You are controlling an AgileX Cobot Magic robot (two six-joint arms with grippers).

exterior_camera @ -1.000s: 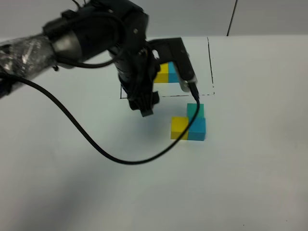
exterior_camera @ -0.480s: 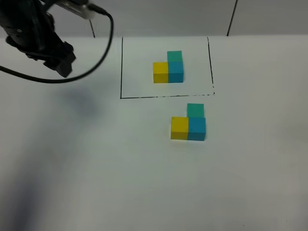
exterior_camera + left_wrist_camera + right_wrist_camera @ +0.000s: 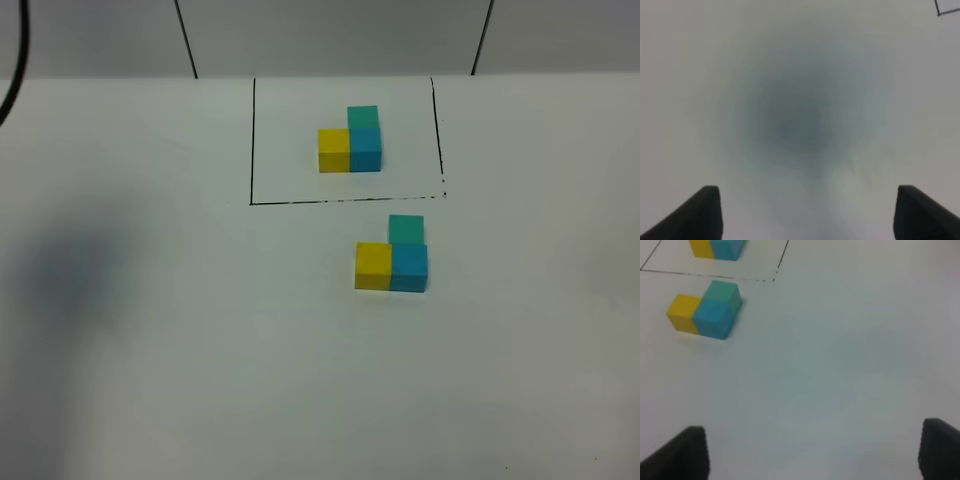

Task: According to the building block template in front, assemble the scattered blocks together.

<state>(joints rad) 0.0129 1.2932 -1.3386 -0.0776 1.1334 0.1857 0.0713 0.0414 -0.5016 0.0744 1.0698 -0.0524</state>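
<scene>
The building block template (image 3: 350, 140) sits inside a thin black rectangle (image 3: 252, 140): yellow cube left, blue cube right, teal cube behind the blue. Just in front of the frame, the scattered blocks touch in the same L-shape: yellow (image 3: 373, 266), sky blue (image 3: 409, 268), teal-green (image 3: 405, 229). They also show in the right wrist view, yellow (image 3: 684, 313), blue (image 3: 714, 318), teal (image 3: 722, 291). My right gripper (image 3: 812, 452) is open and empty, well away from them. My left gripper (image 3: 810, 215) is open and empty over bare, blurred table. Neither arm shows in the exterior high view.
A black cable (image 3: 12, 80) crosses the far left corner of the white table (image 3: 200, 350). A corner of the black frame line (image 3: 939, 9) shows in the left wrist view. The template's front edge (image 3: 715, 247) shows in the right wrist view.
The left arm, which hung over the frame's left side a second ago, has pulled back to the left and out of the exterior high view. The blocks have not moved.
</scene>
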